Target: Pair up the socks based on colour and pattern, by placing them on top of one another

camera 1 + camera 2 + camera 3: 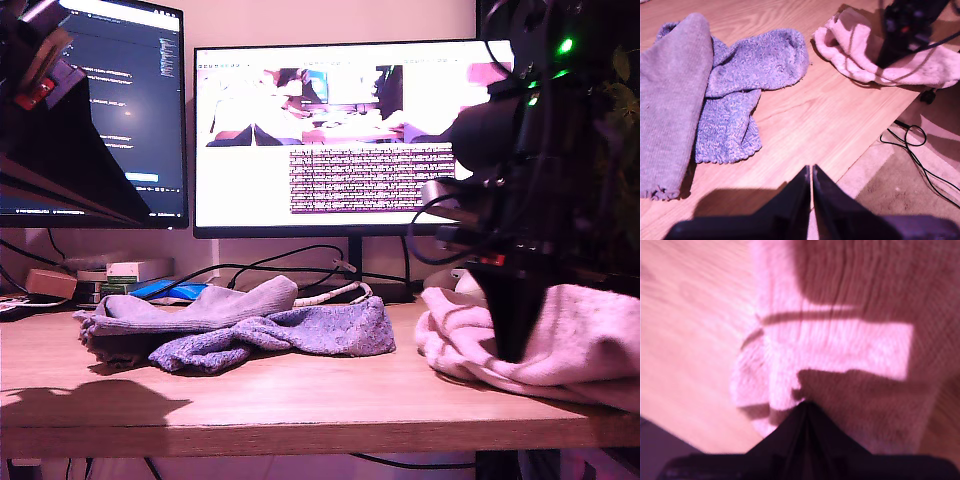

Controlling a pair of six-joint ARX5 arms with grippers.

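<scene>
While my second gripper point(805, 407) presses its closed tips into the pink sock pile point(560, 340), at the exterior view's right, my first gripper point(811, 180) hangs above the wooden desk point(300, 400) with its jaws together and nothing between them. Whether the second gripper's tips pinch any fabric cannot be told, since its wrist view is blurred. Grey sock point(670, 95) lies alongside the speckled blue-purple knit socks point(750, 80), touching them; in the exterior view this heap sits left of centre, well apart from the pink pile. Two lit monitors point(330, 130) stand behind the desk, and cables point(912, 145) trail on the floor below its edge.
</scene>
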